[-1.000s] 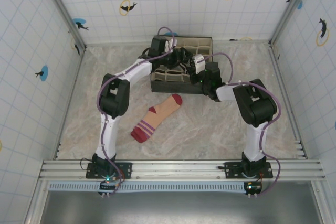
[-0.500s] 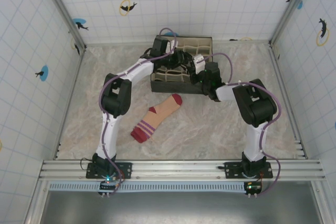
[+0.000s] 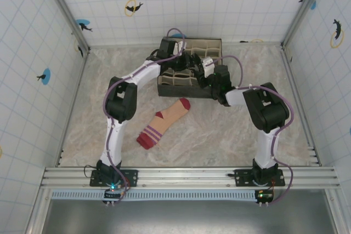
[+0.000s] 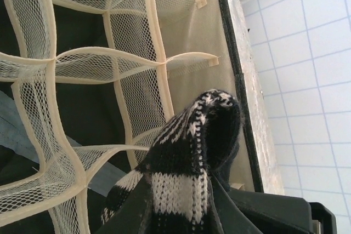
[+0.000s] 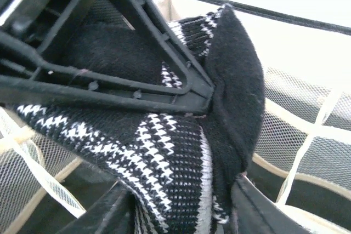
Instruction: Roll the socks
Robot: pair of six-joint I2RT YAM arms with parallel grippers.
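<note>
From above, both arms reach out over the box (image 3: 176,88) at the far side of the table (image 3: 230,130), and their wrists meet above its compartments. The peach sock (image 3: 163,123) lies flat on the table on the near side of the box, apart from it and touched by nothing.

At the left wrist, the left gripper (image 4: 178,212) is pinched onto the striped sock (image 4: 192,146). Its two dark fingers (image 4: 131,212) press the knit thin between them, and the free end stands up in a folded hump. The sock hangs above the mesh dividers (image 4: 109,61) of the box, near its side wall, and rests in none of the cells.

At the right wrist, the same sock bulges between the fingers of the right gripper (image 5: 175,212). They stand at either side of it, but I cannot tell whether they press the knit. A black finger of the left gripper crosses the sock just above, so the two tools hold one bunch of fabric over the box.

This looks like a handover of the striped sock, with rolling not yet begun. Next, one gripper should probably let go cleanly while the other keeps its pinch. The sock must then clear the mesh without snagging and go to the table by the peach sock.
</note>
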